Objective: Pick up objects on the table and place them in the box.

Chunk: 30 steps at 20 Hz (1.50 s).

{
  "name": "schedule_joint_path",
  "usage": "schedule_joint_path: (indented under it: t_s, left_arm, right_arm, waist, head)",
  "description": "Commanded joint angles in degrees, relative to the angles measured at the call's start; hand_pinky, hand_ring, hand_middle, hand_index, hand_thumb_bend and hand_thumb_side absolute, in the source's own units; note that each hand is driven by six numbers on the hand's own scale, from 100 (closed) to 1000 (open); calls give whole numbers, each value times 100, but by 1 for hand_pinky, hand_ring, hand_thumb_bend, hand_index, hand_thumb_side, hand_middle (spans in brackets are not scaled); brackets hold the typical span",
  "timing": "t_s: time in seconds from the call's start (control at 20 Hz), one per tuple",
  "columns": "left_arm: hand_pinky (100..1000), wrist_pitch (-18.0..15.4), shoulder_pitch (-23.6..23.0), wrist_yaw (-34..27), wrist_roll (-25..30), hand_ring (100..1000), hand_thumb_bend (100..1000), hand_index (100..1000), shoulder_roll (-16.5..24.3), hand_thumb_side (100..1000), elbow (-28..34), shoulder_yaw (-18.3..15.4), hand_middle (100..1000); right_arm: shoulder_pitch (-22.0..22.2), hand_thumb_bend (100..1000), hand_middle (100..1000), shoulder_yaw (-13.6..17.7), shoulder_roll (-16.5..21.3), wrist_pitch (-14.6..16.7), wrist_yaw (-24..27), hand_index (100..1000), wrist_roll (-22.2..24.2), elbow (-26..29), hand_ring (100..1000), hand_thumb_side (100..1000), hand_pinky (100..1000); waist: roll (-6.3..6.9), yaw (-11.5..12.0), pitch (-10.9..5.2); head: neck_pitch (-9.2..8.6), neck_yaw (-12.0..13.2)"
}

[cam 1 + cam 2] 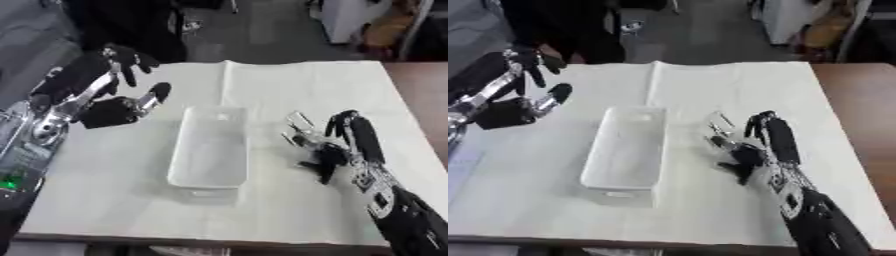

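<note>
A small clear object is pinched in the curled fingers of the right hand, just off the box at its 3 o'clock side. The left hand is held spread wide and empty above the white cloth, at the box's 10 o'clock.

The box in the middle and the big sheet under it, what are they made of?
The box looks like clear, slightly frosted plastic: you can see the sheet through its walls, and its rim shines a little. The sheet looks like white cloth or paper, matte, with a fold line running up it; which one is hard to tell.
</note>
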<state>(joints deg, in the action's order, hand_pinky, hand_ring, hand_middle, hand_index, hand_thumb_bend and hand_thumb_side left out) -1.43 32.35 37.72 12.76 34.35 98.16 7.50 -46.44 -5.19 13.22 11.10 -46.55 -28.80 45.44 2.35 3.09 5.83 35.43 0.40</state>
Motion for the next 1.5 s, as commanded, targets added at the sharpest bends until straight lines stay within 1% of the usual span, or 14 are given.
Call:
schedule_joint_path:
  t_s: [0.05,0.15,0.2,0.3,0.35,0.55,0.65,0.75,0.9,1.05,1.3,1.4,1.45,1.5]
  left_arm:
    - [329,-14,58,-24,-4,556,228,827,101,1000,62,-70,669]
    - [330,-17,57,-24,-2,557,227,827,100,1000,62,-68,669]
    - [330,-20,59,-26,0,557,226,827,100,1000,61,-65,669]
    - [331,-25,68,-26,4,557,226,827,97,1000,63,-61,670]
    - [331,-27,74,-26,5,557,226,827,95,1000,64,-60,670]
    - [332,-31,99,-26,5,558,226,826,91,1000,71,-58,670]
    - [333,-37,120,-27,12,558,226,827,85,1000,74,-49,671]
    - [333,-44,141,-29,19,558,226,827,78,1000,78,-41,671]
    - [332,-58,193,-33,32,557,225,827,55,1000,90,-24,670]
    - [331,-70,238,-36,44,556,225,827,37,1000,100,-12,669]
    - [327,-78,271,-35,64,554,223,827,30,1000,100,3,667]
    - [327,-82,269,-37,69,554,223,827,28,1000,97,6,667]
    - [327,-83,266,-39,71,553,223,827,26,1000,97,6,667]
    - [327,-85,264,-42,73,554,223,827,25,1000,96,7,667]
  right_arm:
    - [-85,825,224,-16,146,69,154,355,10,219,100,604,100]
    - [-90,850,224,-25,153,31,217,385,63,231,100,664,100]
    - [-94,916,277,-36,159,0,215,422,111,220,107,787,100]
    - [-112,998,370,-82,195,-191,-44,432,259,155,220,944,100]
    - [-119,1000,447,-99,200,-307,-240,427,353,111,326,1000,181]
    - [-181,1000,595,-97,181,-584,-823,490,986,-77,553,1000,584]
    - [-234,1000,624,-100,197,-613,-1076,568,1292,-154,586,1000,674]
    - [-287,1000,623,-75,203,-615,-1307,531,1476,-205,583,1000,699]
    - [-384,1000,613,-53,212,-601,-1622,381,1588,-300,577,1000,723]
    - [-464,982,589,15,216,-629,-1874,330,1552,-441,553,1000,706]
    - [-540,876,560,136,244,-732,-2178,413,1417,-733,507,1000,630]
    - [-545,839,506,178,241,-790,-2212,429,1325,-781,436,1000,466]
    - [-547,796,430,204,239,-816,-2184,431,1238,-785,319,963,201]
    - [-546,784,372,219,236,-821,-2138,405,1143,-788,262,926,100]
  waist:
    - [7,-9,-122]
    - [13,-9,-119]
    - [15,-6,-116]
    - [21,4,-106]
    - [25,11,-100]
    - [33,46,-68]
    - [32,77,-45]
    - [30,105,-26]
    - [17,183,25]
    - [-8,260,75]
    - [-72,341,142]
    - [-86,344,150]
    - [-88,344,152]
    - [-88,345,152]
  head:
    - [-46,56]
    - [-45,57]
    - [-46,56]
    - [-54,57]
    - [-60,58]
    - [-83,73]
    - [-124,88]
    - [-163,99]
    - [-272,111]
    - [-368,117]
    - [-475,165]
    - [-464,173]
    - [-457,175]
    - [-451,174]
